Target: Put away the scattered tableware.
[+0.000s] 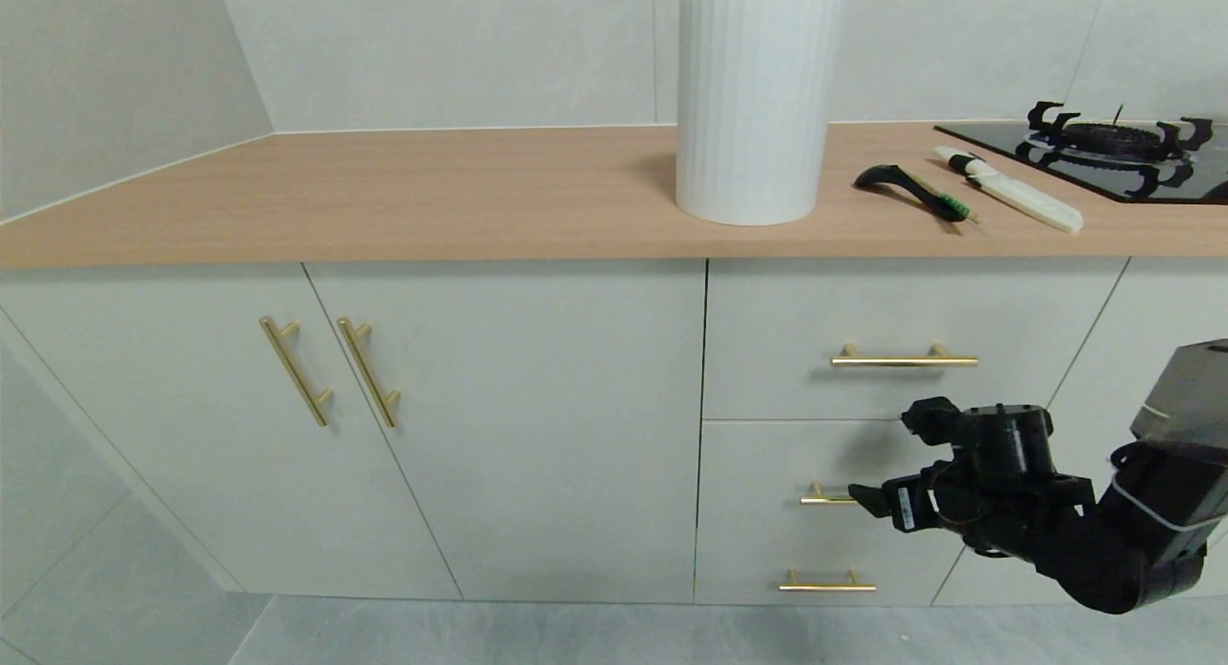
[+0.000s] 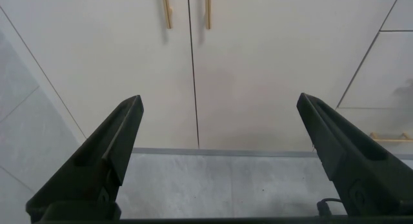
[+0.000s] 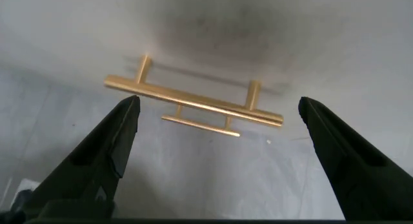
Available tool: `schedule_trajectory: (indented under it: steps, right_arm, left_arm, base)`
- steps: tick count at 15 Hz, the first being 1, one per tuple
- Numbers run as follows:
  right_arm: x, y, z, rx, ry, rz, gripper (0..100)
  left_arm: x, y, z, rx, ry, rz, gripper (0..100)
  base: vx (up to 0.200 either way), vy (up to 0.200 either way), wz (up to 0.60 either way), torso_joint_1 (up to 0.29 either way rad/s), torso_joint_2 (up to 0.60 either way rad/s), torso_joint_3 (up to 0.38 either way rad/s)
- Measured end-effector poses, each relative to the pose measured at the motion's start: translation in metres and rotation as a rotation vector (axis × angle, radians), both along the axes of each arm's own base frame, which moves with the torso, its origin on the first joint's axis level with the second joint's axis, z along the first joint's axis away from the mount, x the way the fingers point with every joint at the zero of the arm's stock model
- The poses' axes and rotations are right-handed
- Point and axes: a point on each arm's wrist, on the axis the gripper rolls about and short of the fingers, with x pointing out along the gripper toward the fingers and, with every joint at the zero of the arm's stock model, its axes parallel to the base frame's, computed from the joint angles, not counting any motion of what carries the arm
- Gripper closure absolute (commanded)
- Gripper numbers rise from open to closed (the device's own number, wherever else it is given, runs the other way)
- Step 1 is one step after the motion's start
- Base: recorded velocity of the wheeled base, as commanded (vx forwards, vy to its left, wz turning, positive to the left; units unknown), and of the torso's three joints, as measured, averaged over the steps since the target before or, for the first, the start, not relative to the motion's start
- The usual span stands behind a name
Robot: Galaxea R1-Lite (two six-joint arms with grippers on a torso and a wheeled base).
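Note:
On the wooden countertop (image 1: 384, 190) lie a black-handled utensil (image 1: 911, 190) and a white knife (image 1: 1012, 190), to the right of a tall white ribbed container (image 1: 753, 99). Below the counter, my right gripper (image 1: 887, 459) stands open in front of the middle drawer, its fingers on either side of the gold handle (image 1: 827, 498) without touching it. In the right wrist view the right gripper (image 3: 218, 104) frames that handle (image 3: 193, 101) closely, with nothing held. My left gripper (image 2: 219, 100) is open and empty, low near the floor, facing the seam of the double cabinet doors (image 2: 193, 88).
A black gas hob (image 1: 1113, 152) sits at the counter's right end. The drawer stack has a top handle (image 1: 904, 360) and a bottom handle (image 1: 827, 584). Two slanted gold handles (image 1: 295, 369) mark the double doors on the left. Grey tiled floor (image 1: 480, 636) runs below.

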Motion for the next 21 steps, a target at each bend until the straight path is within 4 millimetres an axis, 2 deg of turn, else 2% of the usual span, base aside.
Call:
schedule_trajectory:
  steps: [3,11,21]
  right_arm:
    - [0.009,0.003,-0.011,0.015,-0.089,-0.052,0]
    - [0.025,0.012,-0.040,0.007,-0.073,-0.147,0]
    - [0.025,0.012,-0.052,-0.008,-0.041,-0.144,0]
  left_arm:
    - [0.000,0.000,0.000,0.000,0.000,0.000,0]
    - [0.000,0.000,0.000,0.000,0.000,0.000,0]
    - [0.000,0.000,0.000,0.000,0.000,0.000,0]
  base:
    - [0.000,0.000,0.00,0.000,0.00,0.000]
    - [0.000,0.000,0.00,0.000,0.00,0.000]
    - [0.000,0.000,0.00,0.000,0.00,0.000]
